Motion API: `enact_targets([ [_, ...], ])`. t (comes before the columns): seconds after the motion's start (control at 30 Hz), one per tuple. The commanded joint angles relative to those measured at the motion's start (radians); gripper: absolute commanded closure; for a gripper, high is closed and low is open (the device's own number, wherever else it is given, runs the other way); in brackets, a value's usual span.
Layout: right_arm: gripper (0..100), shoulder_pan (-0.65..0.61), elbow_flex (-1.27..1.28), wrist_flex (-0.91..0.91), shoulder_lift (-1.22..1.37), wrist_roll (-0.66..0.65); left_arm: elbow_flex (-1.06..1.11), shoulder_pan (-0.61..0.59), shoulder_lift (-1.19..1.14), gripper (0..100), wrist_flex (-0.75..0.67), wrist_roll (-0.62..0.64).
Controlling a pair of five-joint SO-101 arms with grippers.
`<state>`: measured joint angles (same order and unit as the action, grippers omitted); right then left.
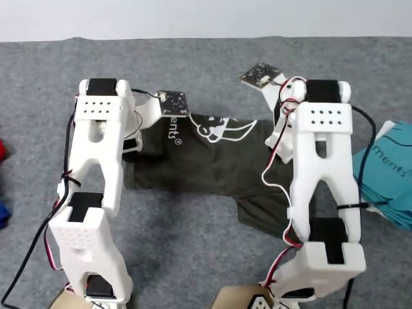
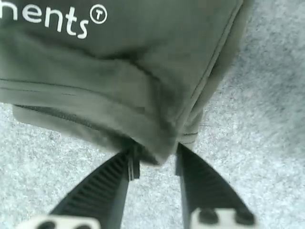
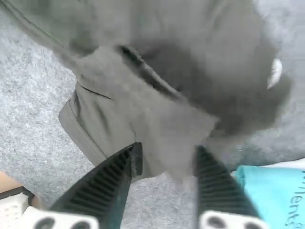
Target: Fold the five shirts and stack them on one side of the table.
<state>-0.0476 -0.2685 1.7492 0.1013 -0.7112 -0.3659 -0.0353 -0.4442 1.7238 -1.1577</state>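
The olive shirt (image 1: 212,161) lies spread and rumpled across the middle of the high view, on the grey felt (image 1: 193,257) that covers the whole table. Its white print faces up near the top of the cloth, and one flap hangs down toward the lower right of centre.

A pale wall (image 1: 193,16) runs as a strip along the top edge of that view.

The left arm (image 1: 96,167) stands over the shirt's left edge and the right arm (image 1: 325,167) over its right edge, both white with black motors.

A stack of teal shirts (image 1: 386,174) rests at the right edge of the frame, just beside the right arm and apart from the olive one.

The left pincer (image 2: 155,157) is open partway at the olive shirt's (image 2: 119,71) edge. The cloth's corner lies at the tips of its two ribbed black fingers (image 2: 112,183), with felt (image 2: 267,119) beyond.

The right pincer (image 3: 167,160) is likewise open over the olive shirt (image 3: 167,71). The fabric there is blurred, and the teal shirts (image 3: 271,195) sit just beside.

A small red thing (image 1: 2,151) and a blue thing (image 1: 3,212) show at the left edge of the high view.
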Motion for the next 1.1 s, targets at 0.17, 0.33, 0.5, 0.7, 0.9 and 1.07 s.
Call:
enact_targets([
  [0.17,76.1,-0.025,-0.064,0.041,-0.128,-0.005,-0.048,-0.009,0.021,85,0.014,0.012],
  [0.33,77.5,-0.021,-0.064,0.031,-0.116,-0.005,-0.085,-0.032,0.018,85,0.012,0.015],
  [0.5,89.1,-0.025,-0.064,0.031,-0.008,-0.003,-0.13,-0.04,0.014,98,0.012,0.017],
  [0.7,98.6,-0.064,-0.066,0.035,0.074,0.071,-0.134,-0.078,0.021,100,-0.006,0.207],
  [0.9,98.9,-0.091,-0.066,0.038,0.073,0.15,-0.208,-0.175,0.091,100,-0.008,0.506],
  [1.07,98.7,-0.064,-0.068,0.022,0.105,0.295,-0.166,-0.201,0.233,100,0.023,0.732],
])
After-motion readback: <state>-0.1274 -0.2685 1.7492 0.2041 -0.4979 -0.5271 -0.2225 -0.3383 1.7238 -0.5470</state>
